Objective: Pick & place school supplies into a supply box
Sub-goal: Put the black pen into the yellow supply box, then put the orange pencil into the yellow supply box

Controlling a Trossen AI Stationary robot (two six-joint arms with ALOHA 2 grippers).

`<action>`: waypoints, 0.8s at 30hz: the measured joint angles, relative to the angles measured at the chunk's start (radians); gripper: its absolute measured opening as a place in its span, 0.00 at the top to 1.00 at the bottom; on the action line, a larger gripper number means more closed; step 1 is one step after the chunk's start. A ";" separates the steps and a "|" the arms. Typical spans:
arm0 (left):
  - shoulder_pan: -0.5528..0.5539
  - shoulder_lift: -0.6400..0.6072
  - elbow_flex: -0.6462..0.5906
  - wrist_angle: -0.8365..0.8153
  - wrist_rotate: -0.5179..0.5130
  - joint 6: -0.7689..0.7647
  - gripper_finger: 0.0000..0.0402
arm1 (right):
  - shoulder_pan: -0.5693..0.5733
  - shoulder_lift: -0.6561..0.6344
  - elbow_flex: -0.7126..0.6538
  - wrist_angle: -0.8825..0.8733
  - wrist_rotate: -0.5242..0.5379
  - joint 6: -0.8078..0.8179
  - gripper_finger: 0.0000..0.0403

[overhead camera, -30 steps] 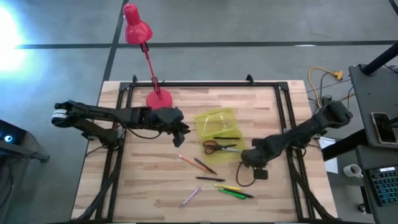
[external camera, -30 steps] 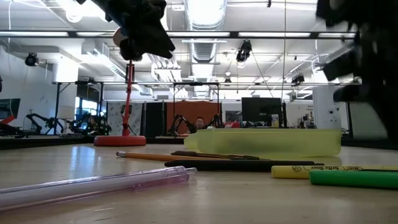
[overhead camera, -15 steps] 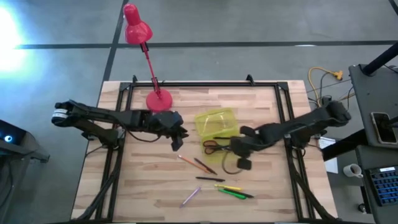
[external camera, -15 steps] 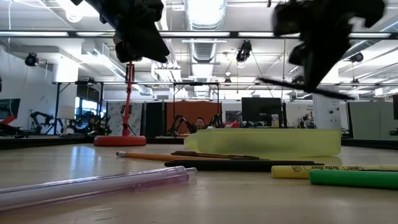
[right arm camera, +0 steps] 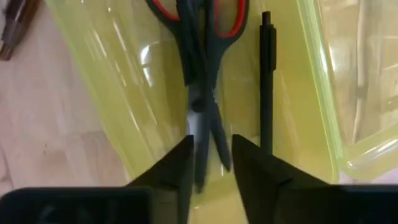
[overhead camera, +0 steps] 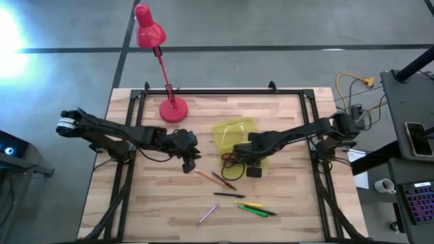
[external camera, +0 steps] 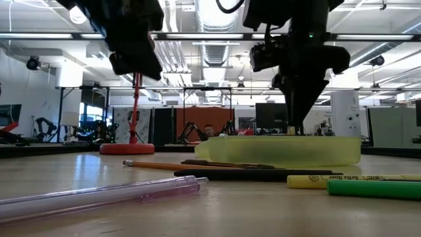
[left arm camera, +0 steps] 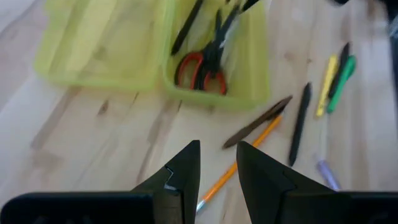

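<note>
Now right gripper point(overhead camera: 239, 153) hangs over the box point(overhead camera: 232, 130), fingers a little apart, scissors point(right arm camera: 200, 56) and a black pen point(right arm camera: 267, 81) lying inside beneath them. Left gripper point(overhead camera: 188, 163), fingers slightly spread and empty, sits beside the box above the orange pencil point(overhead camera: 203, 175), likely its next pick. Remaining pens lie on the worktop point(overhead camera: 156, 203) near the box.

The box point(overhead camera: 236, 133) is sitting near the middle of the table point(overhead camera: 285, 203), with the lamp point(overhead camera: 173, 110) standing behind it to the left. Scissors point(right arm camera: 198, 56) and a pen point(right arm camera: 266, 81) are lying side by side inside the box. In front of the box, a pencil point(overhead camera: 204, 175) and other pens and markers point(overhead camera: 254, 207) are lying scattered on the table. The left gripper point(overhead camera: 189, 161) is hanging left of the box, beside the pencil's end, and the right gripper point(overhead camera: 239, 150) is hanging over the box.
</note>
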 joint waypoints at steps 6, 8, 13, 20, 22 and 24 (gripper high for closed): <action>-0.011 0.000 -0.043 0.016 0.096 0.056 0.78 | 0.041 -0.068 -0.005 -0.011 0.050 0.011 0.58; -0.030 0.000 -0.061 0.039 0.145 0.138 0.78 | 0.059 -0.095 -0.005 -0.010 0.075 0.028 0.54; -0.073 0.014 -0.093 0.068 0.156 0.285 0.78 | 0.115 -0.139 -0.005 -0.007 0.159 0.106 0.50; -0.076 0.067 -0.170 0.226 0.153 0.408 0.78 | 0.166 -0.141 -0.005 -0.015 0.159 0.381 0.50; -0.076 0.085 -0.190 0.255 0.161 0.447 0.78 | 0.177 -0.144 -0.005 -0.040 0.158 0.510 0.50; -0.076 0.099 -0.206 0.265 0.178 0.469 0.78 | 0.197 -0.155 -0.003 -0.076 0.157 0.616 0.50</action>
